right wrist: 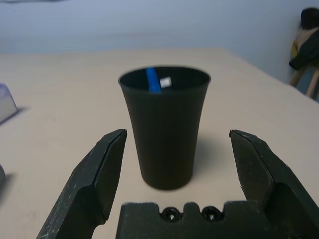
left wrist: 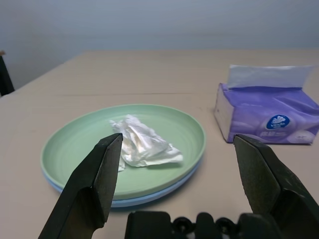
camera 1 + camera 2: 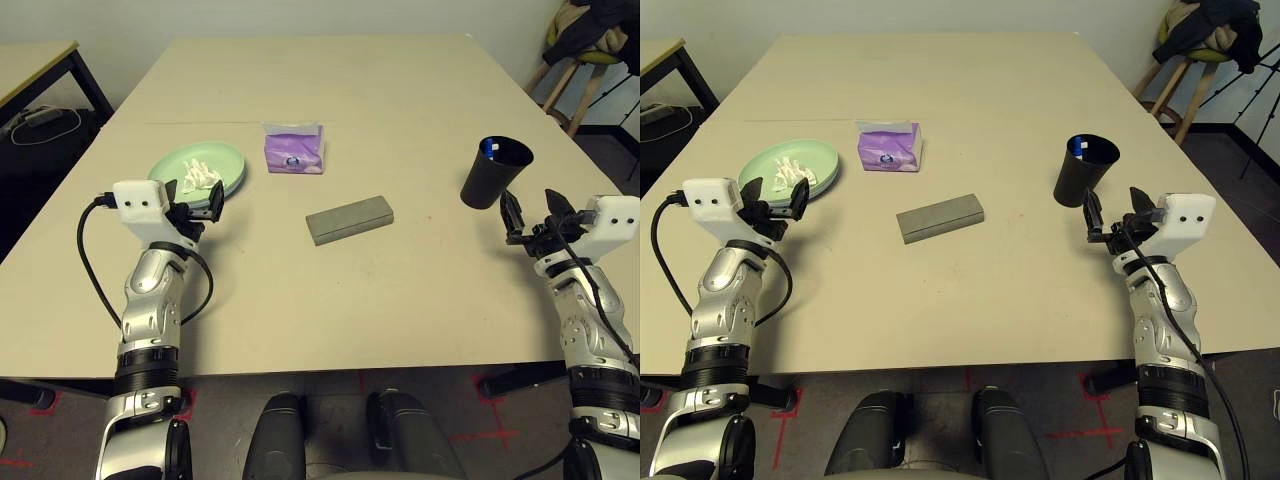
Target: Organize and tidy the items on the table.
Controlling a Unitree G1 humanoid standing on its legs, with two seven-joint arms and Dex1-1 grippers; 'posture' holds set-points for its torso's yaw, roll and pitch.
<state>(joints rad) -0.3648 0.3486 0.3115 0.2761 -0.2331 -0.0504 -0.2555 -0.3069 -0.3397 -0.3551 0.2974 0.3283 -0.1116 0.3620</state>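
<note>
A pale-green plate point(image 3: 225, 160) rests on a light-blue plate point(image 2: 149, 198) at the left of the table point(image 3: 400, 90), with crumpled white tissue point(image 3: 199, 176) on it. My left gripper point(image 3: 198, 207) hovers open just in front of the plates, holding nothing. The same tissue point(image 2: 142, 147) lies beyond its fingertips. A grey oblong glasses case point(image 3: 349, 219) lies in the middle. At the right stands a black cup point(image 3: 496, 172) with a blue-capped marker point(image 1: 153, 79) inside. My right gripper point(image 3: 533, 213) is open just short of the cup point(image 1: 166, 127), not touching it.
A purple tissue pack point(image 3: 294, 148) stands behind the case, right of the plates. A smaller table with black legs point(image 3: 30, 60) is at the far left. A stool with dark clothing point(image 3: 590, 50) stands at the far right.
</note>
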